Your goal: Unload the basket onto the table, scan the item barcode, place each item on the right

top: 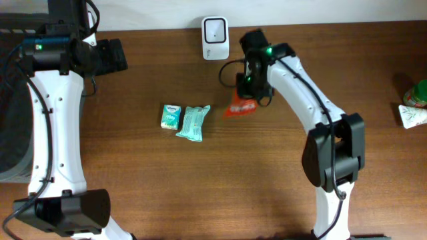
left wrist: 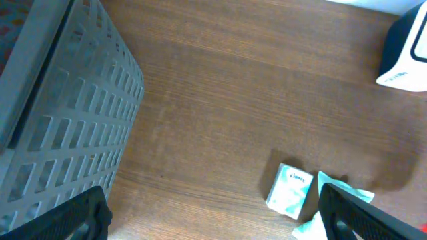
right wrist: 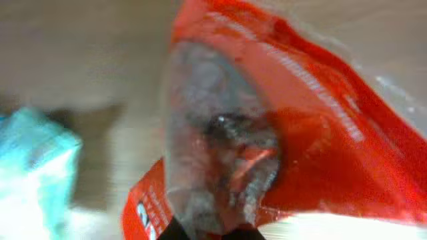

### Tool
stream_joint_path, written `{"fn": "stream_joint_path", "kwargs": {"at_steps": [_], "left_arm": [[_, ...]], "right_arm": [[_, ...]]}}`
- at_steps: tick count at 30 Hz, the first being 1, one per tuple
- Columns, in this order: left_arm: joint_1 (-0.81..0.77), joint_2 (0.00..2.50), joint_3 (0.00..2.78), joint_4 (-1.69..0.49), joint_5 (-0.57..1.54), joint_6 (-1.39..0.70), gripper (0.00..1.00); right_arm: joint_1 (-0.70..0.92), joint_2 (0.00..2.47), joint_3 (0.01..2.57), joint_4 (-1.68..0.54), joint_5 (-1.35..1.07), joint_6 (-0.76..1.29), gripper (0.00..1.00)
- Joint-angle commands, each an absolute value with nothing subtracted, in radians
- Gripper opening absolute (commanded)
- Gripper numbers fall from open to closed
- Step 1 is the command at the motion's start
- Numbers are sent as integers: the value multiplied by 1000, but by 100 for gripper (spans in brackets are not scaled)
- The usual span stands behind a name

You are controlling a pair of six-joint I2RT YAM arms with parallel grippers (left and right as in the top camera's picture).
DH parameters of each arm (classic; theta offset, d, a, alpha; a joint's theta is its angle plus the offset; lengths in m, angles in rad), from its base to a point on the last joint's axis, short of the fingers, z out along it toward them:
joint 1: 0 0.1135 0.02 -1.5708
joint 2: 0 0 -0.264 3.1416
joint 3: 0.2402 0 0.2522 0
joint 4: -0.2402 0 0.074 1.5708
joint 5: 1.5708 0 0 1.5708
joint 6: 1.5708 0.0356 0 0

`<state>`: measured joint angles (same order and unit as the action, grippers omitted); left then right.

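A red plastic packet (top: 240,107) is held up above the wooden table just below the white barcode scanner (top: 215,38). My right gripper (top: 252,88) is raised off the table and shut on the packet's upper end. In the right wrist view the red packet (right wrist: 313,133) fills the frame, its crinkled clear part pinched at my right gripper (right wrist: 210,235). A small teal tissue box (top: 171,116) and a teal packet (top: 193,123) lie to the left. My left gripper (top: 110,57) hangs open at the far left, holding nothing. The left wrist view shows the tissue box (left wrist: 290,192) between its spread fingers (left wrist: 80,213).
A grey slatted basket (left wrist: 60,113) stands at the table's left edge. The scanner (left wrist: 407,53) shows at the top right of the left wrist view. A green-capped item (top: 418,93) and a white packet (top: 412,115) lie at the far right edge.
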<state>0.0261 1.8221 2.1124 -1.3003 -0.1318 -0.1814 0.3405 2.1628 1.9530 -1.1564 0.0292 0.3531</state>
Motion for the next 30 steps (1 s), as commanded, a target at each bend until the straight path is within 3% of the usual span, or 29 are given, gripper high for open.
{"fn": "stream_joint_path", "kwargs": {"at_steps": [1, 4, 14, 19, 22, 26, 30], "left_arm": [[27, 1820, 2127, -1303, -139, -193, 99], [27, 1820, 2127, -1303, -139, -193, 99], [27, 1820, 2127, -1303, -139, -193, 99], [27, 1820, 2127, -1303, -139, -193, 99], [27, 1820, 2127, -1303, -139, -193, 99], [27, 1820, 2127, -1303, -139, -193, 99], [27, 1820, 2127, -1303, -139, -193, 99]], "right_arm": [[397, 2162, 1985, -1268, 601, 427, 4], [406, 2185, 1948, -1308, 730, 463, 4], [489, 2317, 1913, -1256, 746, 416, 6], [609, 2352, 1913, -1240, 727, 416, 22], [688, 2352, 1918, -1206, 677, 416, 49], [768, 2351, 1980, -1188, 499, 416, 45], [740, 2350, 2239, -1308, 459, 417, 46]]}}
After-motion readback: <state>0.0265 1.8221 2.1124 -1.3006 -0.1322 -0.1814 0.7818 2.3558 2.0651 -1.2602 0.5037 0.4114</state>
